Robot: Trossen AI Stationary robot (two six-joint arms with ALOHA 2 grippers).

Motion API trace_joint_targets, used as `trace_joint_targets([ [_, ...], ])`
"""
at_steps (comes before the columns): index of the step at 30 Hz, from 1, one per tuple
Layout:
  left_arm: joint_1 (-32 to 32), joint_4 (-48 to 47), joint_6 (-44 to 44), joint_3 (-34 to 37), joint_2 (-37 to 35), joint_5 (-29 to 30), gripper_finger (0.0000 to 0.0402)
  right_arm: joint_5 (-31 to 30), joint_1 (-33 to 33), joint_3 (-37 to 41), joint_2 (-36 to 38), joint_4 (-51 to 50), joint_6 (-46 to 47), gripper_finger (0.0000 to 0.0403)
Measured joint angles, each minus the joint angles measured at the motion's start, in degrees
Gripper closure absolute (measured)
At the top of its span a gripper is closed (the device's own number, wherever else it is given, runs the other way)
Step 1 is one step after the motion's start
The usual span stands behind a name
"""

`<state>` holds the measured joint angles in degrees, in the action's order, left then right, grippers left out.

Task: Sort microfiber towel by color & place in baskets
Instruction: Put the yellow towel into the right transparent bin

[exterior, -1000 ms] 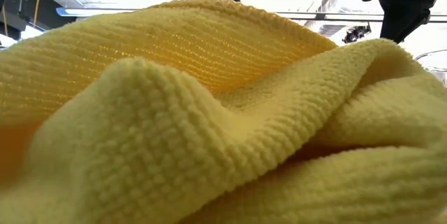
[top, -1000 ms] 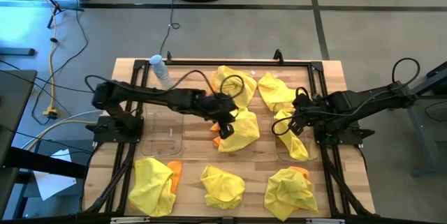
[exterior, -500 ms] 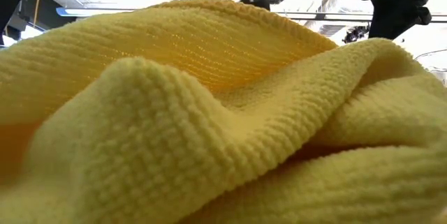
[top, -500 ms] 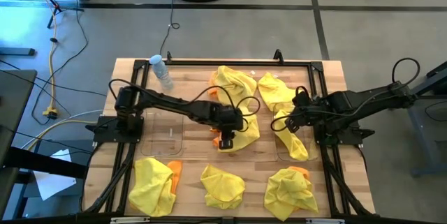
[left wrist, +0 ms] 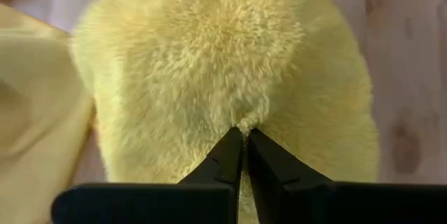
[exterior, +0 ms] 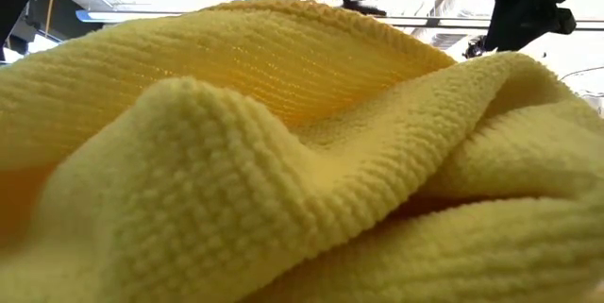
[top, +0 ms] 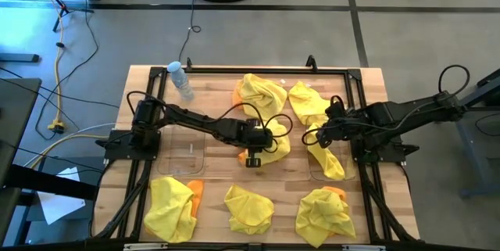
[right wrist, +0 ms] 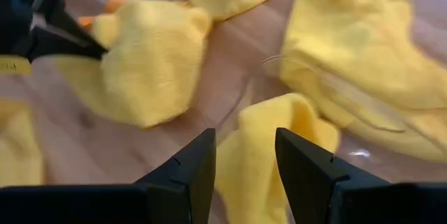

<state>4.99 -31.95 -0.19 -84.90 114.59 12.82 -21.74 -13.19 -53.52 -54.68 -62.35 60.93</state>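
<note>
My low view is almost wholly filled by a ribbed yellow microfiber cloth (exterior: 283, 180) lying right against the lens, so only dark bits of my arms show along its top edge. In the high view, the clear plastic rectangular bin (top: 187, 145) at centre left of the wooden slatted table (top: 215, 181) is hard to make out, just a faint rounded outline. My left gripper (left wrist: 244, 155) sits at the middle of the frame, fingers pinched tight on a tuft of a fuzzy yellow towel (top: 269, 148), with an orange corner (top: 241, 157) peeking out beside it. My right gripper (right wrist: 244, 155), centre right, hangs with fingers spread and nothing between them over a limp yellow towel (top: 326, 155) draped across the second clear bin (top: 316, 174), whose rim is partly covered.
</note>
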Motion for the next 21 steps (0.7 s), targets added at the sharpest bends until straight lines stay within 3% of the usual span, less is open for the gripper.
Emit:
trace_joint_targets([
  [8,0.0,0.3,-1.3,0.0,-10.5,0.3,0.0401,-1.0,0.0,0.0,0.0,7.8,-10.2,0.0261],
  [15,-0.6,4.9,-2.1,0.0,-20.1,0.5,0.0401,-4.5,0.0,0.0,-2.7,24.8,-26.4,0.0257],
  [21,-1.2,8.3,-1.6,0.0,-23.2,0.5,0.0401,-5.4,0.1,0.0,-8.7,41.6,-41.7,0.0221],
])
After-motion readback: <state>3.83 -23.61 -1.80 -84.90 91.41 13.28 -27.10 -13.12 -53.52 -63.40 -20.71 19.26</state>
